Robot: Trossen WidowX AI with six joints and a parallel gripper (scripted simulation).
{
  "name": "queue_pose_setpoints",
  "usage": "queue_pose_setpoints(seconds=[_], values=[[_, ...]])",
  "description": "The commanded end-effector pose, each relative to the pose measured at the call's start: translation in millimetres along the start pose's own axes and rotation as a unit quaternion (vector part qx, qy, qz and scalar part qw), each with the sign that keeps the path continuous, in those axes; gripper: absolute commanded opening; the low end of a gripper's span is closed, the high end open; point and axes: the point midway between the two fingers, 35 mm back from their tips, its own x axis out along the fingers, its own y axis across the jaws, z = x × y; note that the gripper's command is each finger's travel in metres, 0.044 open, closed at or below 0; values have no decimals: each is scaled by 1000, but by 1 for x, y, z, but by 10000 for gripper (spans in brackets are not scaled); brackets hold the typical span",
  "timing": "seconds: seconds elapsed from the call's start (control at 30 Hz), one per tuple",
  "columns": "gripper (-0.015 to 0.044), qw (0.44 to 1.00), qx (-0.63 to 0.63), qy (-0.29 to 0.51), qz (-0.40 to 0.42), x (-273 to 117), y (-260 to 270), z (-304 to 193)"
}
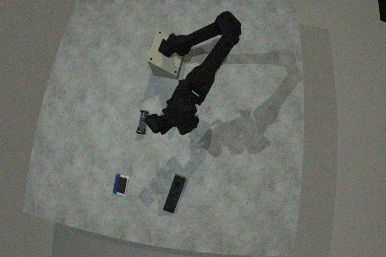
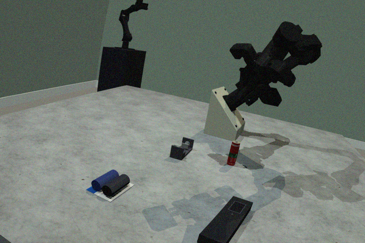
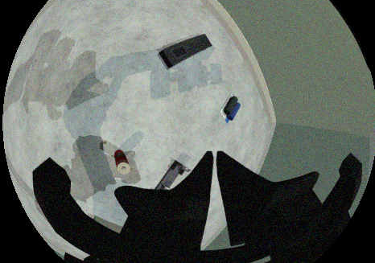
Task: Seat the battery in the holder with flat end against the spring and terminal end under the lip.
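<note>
- We see the black parallel-jaw gripper (image 3: pixel 216 160) w/ its two dark fingers drawn nearly together, only a thin wedge of light between them, nothing held.
- In the exterior view the gripper (image 2: pixel 243 51) hangs high above the mottled grey table top (image 2: pixel 73 134), well clear of everything on it.
- The red cylindrical battery w/ green band (image 2: pixel 233 152) stands upright on the table, just in front of the cream wedge-shaped arm mount (image 2: pixel 219 116) — not in the holder.
- The small black open-top battery holder (image 2: pixel 181 148) sits apart from the battery, to its left in the exterior view; a silvery spring shows at its far end, the slot unfilled.
- From the top camera, the arm's wrist covers the battery; the holder (image 1: pixel 142 122) shows just beside the arm's dark outline.
- Wrist view: battery (image 3: pixel 121 161) and holder (image 3: pixel 173 174) both lie below the fingers, near each other but not touching.
- Nearer the camera: a blue cylinder and a dark grey cylinder on a white card (image 2: pixel 110 185) — side by side, touching.
- A long flat black rectangular remote-like block (image 2: pixel 226 220) lies at front.
</note>
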Motion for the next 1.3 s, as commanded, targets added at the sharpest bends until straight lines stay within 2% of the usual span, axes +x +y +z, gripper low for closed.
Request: queue_pose_setpoints(seconds=[0.0, 0.1, 0.63, 0.93, 1.27], values=[[0, 951, -14, 71, 301, 35, 34, -48], [0, 936, -4, 63, 347, 37, 38, -52], [0, 936, -4, 63, 347, 38, 38, -52], [0, 936, -4, 62, 348, 93, 86, -60], [0, 935, -4, 62, 348, 92, 94, -60]])
